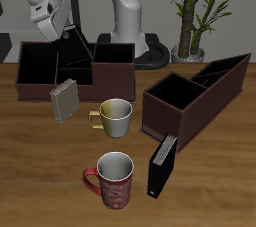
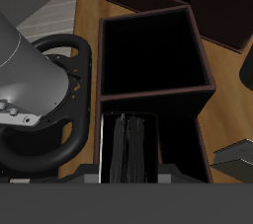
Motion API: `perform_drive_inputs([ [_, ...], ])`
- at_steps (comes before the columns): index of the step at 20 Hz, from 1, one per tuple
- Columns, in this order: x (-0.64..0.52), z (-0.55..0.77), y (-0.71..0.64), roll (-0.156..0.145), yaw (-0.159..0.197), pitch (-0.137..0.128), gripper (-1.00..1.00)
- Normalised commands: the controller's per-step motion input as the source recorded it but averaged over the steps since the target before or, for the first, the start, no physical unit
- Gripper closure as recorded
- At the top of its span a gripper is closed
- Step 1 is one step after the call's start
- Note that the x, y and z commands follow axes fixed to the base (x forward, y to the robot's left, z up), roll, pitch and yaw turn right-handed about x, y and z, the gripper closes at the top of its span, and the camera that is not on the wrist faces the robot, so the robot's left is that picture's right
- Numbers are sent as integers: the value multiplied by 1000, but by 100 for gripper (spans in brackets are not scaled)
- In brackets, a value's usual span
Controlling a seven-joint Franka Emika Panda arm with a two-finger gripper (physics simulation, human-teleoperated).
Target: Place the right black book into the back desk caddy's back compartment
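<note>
My gripper (image 1: 60, 28) is shut on the right black book (image 1: 81, 45) and holds it tilted over the back desk caddy (image 1: 35, 91), a low, wide dark-brown box. The book's lower end hangs over the caddy's middle back part. I cannot tell whether it touches the caddy. In the wrist view the book (image 2: 128, 154) shows edge-on between my gripper's (image 2: 128, 121) fingers, over a narrow compartment beside a large square one of the caddy (image 2: 204, 68). The other black book (image 1: 160, 166) stands near the table's front edge.
A grey patterned book (image 1: 63, 100) leans against the caddy's front. A yellow mug (image 1: 117, 118) and a red patterned mug (image 1: 114, 179) stand in front of it. A long narrow caddy (image 1: 195, 99) with slanted dividers lies beside them. A potted plant (image 1: 192, 11) stands at the back.
</note>
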Motion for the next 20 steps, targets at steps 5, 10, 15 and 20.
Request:
perform_drive_inputs([
  [5, 41, -181, -96, -25, -30, 29, 100],
  [10, 36, -168, -39, -11, -23, 24, 100],
  [15, -28, -150, 36, 11, -7, 28, 100],
  [20, 23, -189, 41, 9, -10, 47, 100],
])
